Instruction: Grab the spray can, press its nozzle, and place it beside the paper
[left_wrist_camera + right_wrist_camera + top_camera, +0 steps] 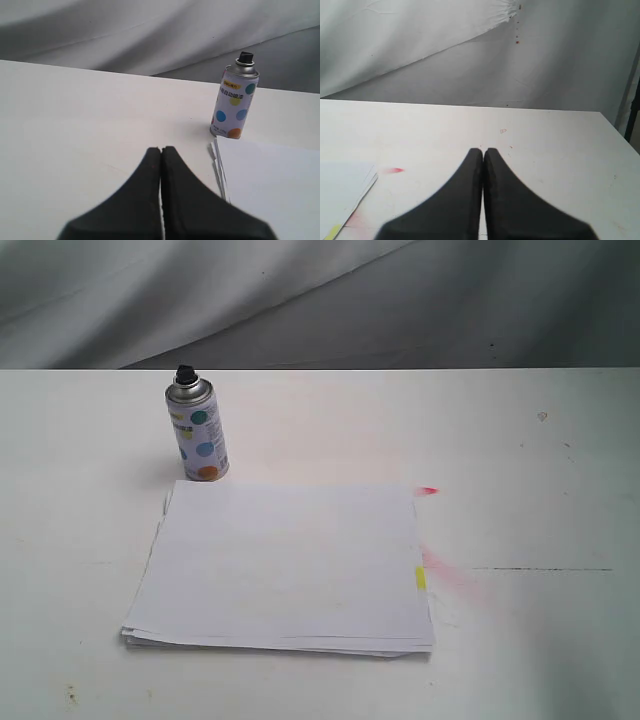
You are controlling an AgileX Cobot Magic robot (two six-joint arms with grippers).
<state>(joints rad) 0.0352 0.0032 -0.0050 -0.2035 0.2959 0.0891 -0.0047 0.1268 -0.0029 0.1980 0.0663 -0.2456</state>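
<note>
The silver spray can with coloured dots on its white label stands upright on the white table, just behind the far left corner of the paper. Its black nozzle caps the domed top. The paper stack lies flat, with a small yellow tab at its right edge. In the left wrist view the can stands ahead of my left gripper, well apart from it, beside the paper's corner. That gripper is shut and empty. My right gripper is shut and empty too, over bare table beside the paper's edge. Neither gripper shows in the exterior view.
Red paint marks stain the table to the right of the paper, with a fainter pink smear near the tab. Grey cloth hangs behind the table's far edge. The table's right edge shows in the right wrist view.
</note>
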